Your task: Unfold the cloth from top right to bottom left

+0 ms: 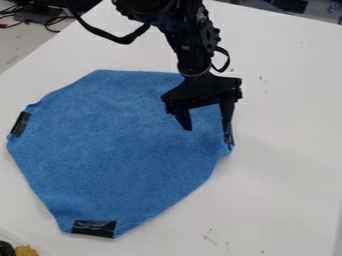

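Note:
My gripper (208,131) hangs over the right part of the blue cloth (120,145), its two fingers spread apart. The left finger is above the cloth, and the right one is at the cloth's right edge, overlapping a strip of black tape (229,137) there. Whether that finger touches the cloth, I cannot tell. The cloth lies mostly flat with an uneven, many-sided outline. More black tape marks its left corner (21,124) and its bottom corner (93,228). The arm hides part of the upper right edge.
The white table (280,190) surrounds the cloth, with small dark marks on its surface. At the bottom left corner are a yellow-orange object (27,250) and a dark one (6,248). Cables (50,22) lie beyond the table at the upper left.

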Action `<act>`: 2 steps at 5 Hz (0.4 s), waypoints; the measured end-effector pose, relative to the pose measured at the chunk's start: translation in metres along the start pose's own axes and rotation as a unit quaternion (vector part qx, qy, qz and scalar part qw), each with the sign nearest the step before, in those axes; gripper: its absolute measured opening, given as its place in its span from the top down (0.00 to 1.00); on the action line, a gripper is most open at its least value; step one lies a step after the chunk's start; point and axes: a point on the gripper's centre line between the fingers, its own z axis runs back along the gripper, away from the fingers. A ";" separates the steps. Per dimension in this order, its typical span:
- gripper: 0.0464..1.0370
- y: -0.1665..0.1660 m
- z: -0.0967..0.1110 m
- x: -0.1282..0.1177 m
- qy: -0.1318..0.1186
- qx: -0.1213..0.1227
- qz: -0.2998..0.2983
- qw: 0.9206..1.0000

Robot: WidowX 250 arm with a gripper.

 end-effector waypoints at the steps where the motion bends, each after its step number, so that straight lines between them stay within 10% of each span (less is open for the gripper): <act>1: 0.03 0.013 0.013 0.005 0.003 0.055 -0.020 0.998; 2: 0.03 0.034 0.035 0.012 -0.028 0.121 -0.059 0.991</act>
